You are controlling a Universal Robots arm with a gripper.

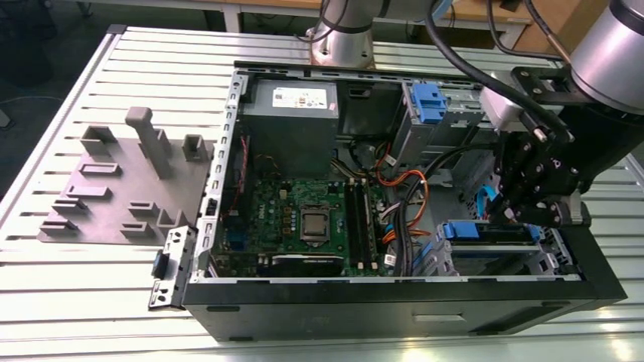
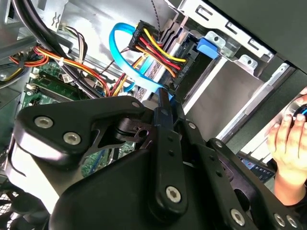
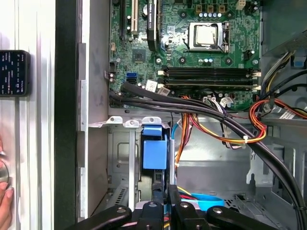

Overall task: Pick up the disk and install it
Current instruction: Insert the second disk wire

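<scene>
Disk (image 3: 154, 152) seated in drive cage (image 3: 120, 163), tool (image 3: 165, 206) just beside.

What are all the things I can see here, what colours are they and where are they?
Computer case: one, black, lying open on the slatted table.
Table: one, silvery white, under everything.
Motherboard: one, green, on the case floor.
Power supply box: one, grey, at the case's far end.
Slotted holder: one, grey, on the table at the exterior view's left of the case.
Cables: a bundle, orange, red, yellow, black, across the case's middle.
Drive in cage: one, blue tab, far corner of the case.
Disk: one, blue handle, in the near bay under the hand.
Person's hand: one, outside the case in the second wrist view.
Robot arm: one, silver, above the case.
Hand: one, black, right at the disk.
</scene>
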